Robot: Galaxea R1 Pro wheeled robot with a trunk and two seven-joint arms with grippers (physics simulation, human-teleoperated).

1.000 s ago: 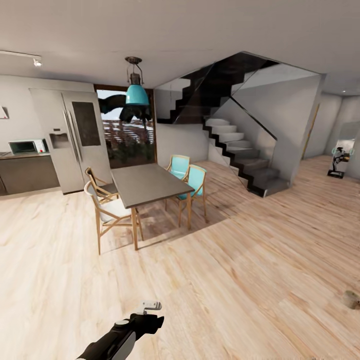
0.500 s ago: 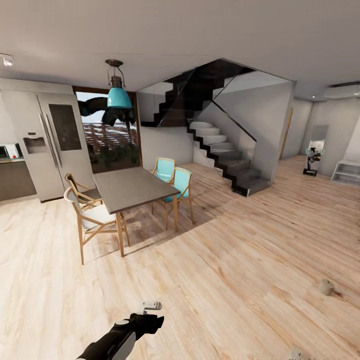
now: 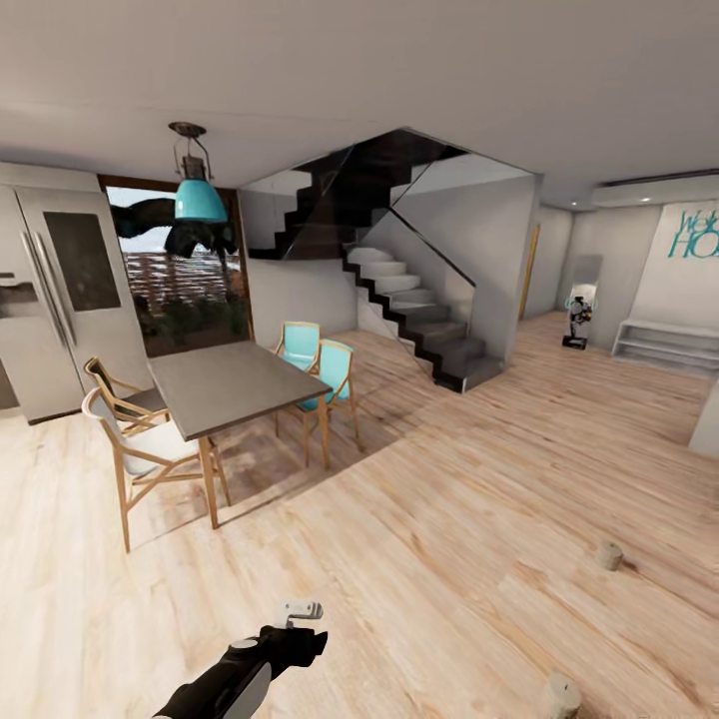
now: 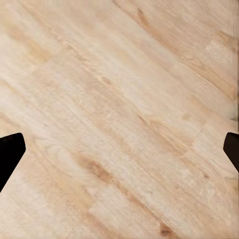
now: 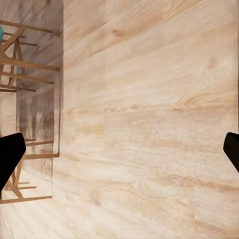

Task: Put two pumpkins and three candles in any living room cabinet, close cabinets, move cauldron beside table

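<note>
Both end effectors spread wide, empty, over floor point(image 4: 119, 99).

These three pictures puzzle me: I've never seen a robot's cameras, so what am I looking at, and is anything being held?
The big picture comes from a camera on the robot's head, in a simulated house. The dark limb at the bottom is its left arm, ending in the left tool. Ahead stand a dining table with chairs, a staircase and a fridge. Two small pale candles lie on the wood floor.

The other two pictures come from cameras on each wrist, looking down at the floor. The dark shapes at their edges are the fingers, spread wide apart. Both tools are open and hold nothing.
</note>
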